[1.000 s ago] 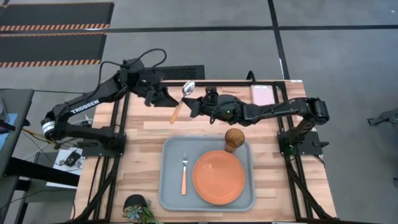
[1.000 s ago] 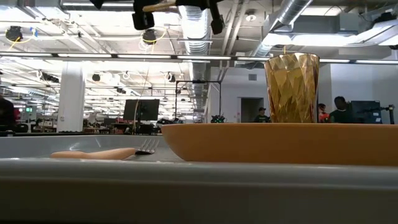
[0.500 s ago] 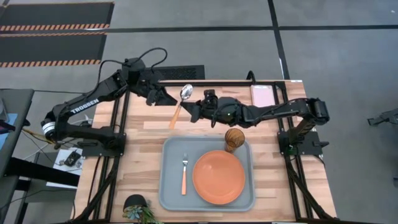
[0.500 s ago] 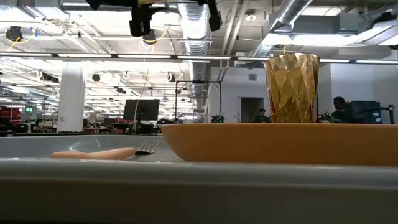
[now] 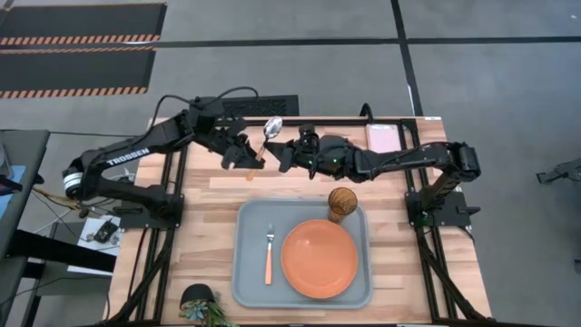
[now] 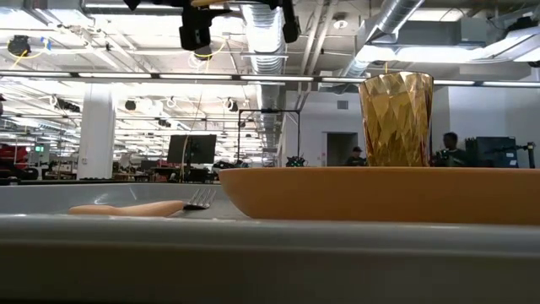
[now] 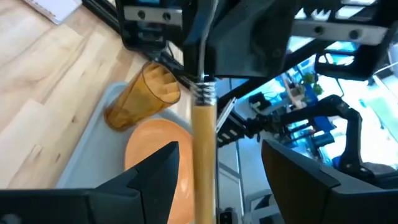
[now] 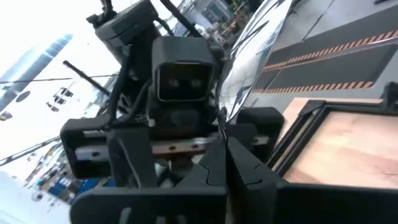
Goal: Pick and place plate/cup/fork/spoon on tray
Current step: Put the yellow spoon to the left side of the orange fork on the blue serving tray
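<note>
Hidden parts: part of the spoon point(image 5: 266, 139) handle is covered by the left gripper point(image 5: 243, 156) in the high view; in the low view both grippers are cut off at the upper edge
Left gripper: above the far part of the table; its fingers are spread, with the orange handle running between them; whether they touch it, I cannot tell
Right gripper point(image 5: 289, 156): just right of the spoon; jaws closed on the spoon near the silver bowl
Fork point(image 5: 269, 253): lies on the left part of the tray point(image 5: 248, 272); metal tines, orange handle
Plate point(image 5: 319, 258): round, flat, orange; on the tray
Cup point(image 5: 341, 203): ribbed amber tumbler; upright at the tray's far right corner
</note>
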Robot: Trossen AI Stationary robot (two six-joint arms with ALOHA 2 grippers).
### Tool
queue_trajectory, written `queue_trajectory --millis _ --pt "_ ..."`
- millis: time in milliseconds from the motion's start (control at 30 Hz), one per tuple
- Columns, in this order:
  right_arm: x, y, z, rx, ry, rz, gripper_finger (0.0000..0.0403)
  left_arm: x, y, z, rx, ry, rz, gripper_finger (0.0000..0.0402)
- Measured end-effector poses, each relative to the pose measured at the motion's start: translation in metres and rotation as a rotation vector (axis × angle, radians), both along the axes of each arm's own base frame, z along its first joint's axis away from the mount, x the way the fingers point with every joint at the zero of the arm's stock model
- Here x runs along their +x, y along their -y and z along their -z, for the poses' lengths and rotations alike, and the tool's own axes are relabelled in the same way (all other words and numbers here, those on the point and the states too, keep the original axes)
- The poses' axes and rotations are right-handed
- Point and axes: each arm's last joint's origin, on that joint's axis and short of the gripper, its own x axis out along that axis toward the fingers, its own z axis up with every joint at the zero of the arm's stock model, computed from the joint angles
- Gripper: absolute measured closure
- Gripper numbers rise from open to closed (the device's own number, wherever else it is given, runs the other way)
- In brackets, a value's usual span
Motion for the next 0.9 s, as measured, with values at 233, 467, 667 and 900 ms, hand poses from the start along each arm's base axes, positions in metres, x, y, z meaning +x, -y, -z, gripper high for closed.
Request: queue_trajectory --millis 233,467,667,900 --pt "0.000 0.001 0.002 0.001 -0.024 -0.007 0.0397 0.005 -0.002 -0.001 0.026 0.024 -0.036 0.0216" --pt "0.000 0.001 0.002 -0.001 -0.023 -0.006 0.0397 0.005 -0.003 0.001 0.030 0.005 -0.063 0.0336" --pt "0.000 0.001 0.002 -0.003 -0.022 -0.005 0.0394 0.005 -0.004 0.001 0.041 0.001 -0.084 0.0380" --pt "0.000 0.003 0.010 -0.018 -0.110 0.017 0.0340 0.001 -0.005 0.011 0.110 -0.096 -0.141 0.0385"
